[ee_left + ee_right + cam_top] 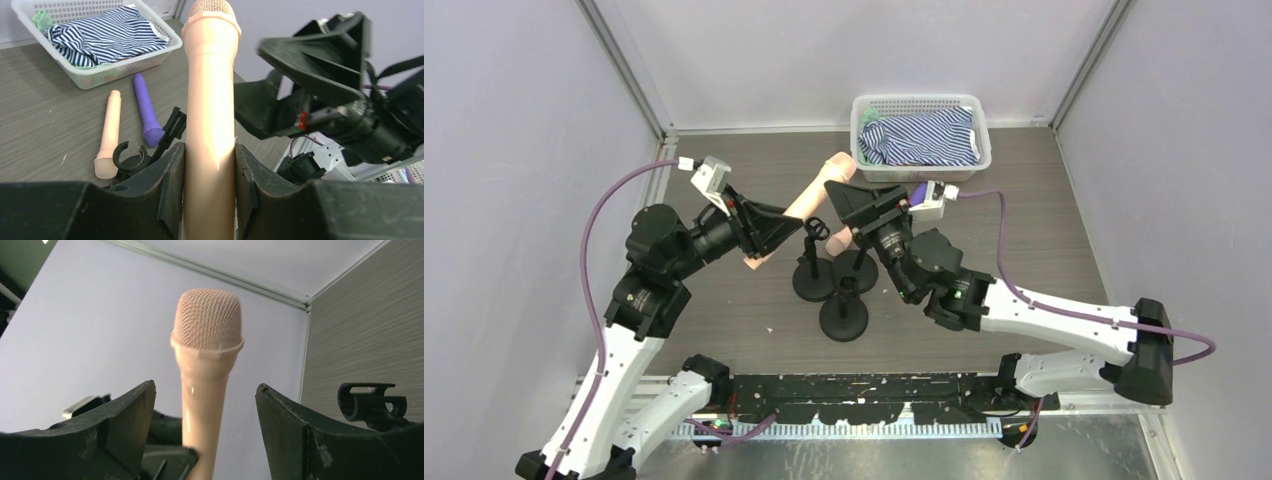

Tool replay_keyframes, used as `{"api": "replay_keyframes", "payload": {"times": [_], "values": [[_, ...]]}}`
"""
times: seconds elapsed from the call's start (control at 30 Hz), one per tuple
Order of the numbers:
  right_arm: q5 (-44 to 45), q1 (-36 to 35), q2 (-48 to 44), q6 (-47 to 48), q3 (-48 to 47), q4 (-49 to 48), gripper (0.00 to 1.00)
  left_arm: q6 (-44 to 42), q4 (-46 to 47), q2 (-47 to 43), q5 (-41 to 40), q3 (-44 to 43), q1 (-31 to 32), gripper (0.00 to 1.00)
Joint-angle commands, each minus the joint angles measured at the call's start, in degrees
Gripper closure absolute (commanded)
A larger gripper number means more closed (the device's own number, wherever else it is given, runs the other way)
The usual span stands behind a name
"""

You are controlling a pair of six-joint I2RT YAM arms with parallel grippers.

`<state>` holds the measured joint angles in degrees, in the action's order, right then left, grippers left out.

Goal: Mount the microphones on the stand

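Note:
A peach-pink microphone (210, 100) is clamped by its handle in my left gripper (210, 150), which is shut on it and holds it slanted above the table (809, 200). Its mesh head (207, 320) rises in front of the fingers of my right gripper (205, 387), which stands open just short of the microphone. In the top view the right gripper (842, 195) sits at the head end and the left gripper (792, 222) at the handle. A second peach microphone (109, 135) and a purple microphone (146, 110) lie on the table. Three black stands (844, 315) with round bases stand below, a clip (129, 155) open.
A white basket (864, 105) with striped cloth sits at the back of the table, just behind the right gripper. Grey walls close in the sides and back. Another stand clip (370, 402) shows to the right of the right fingers.

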<state>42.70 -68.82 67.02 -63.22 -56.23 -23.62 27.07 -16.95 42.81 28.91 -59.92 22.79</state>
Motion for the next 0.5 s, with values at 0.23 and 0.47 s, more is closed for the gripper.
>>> {"api": "replay_keyframes", "payload": {"times": [0.23, 0.47], "values": [[-7.20, 4.34, 9.47, -7.58, -7.17, -3.50, 0.25, 0.87, 4.85, -1.08, 3.82, 0.90, 0.07, 1.00], [-9.57, 4.35, 10.32, -6.57, -6.45, -5.35, 0.41, -0.02, 3.04, -1.32, 1.25, 1.39, 0.07, 1.00]]}}
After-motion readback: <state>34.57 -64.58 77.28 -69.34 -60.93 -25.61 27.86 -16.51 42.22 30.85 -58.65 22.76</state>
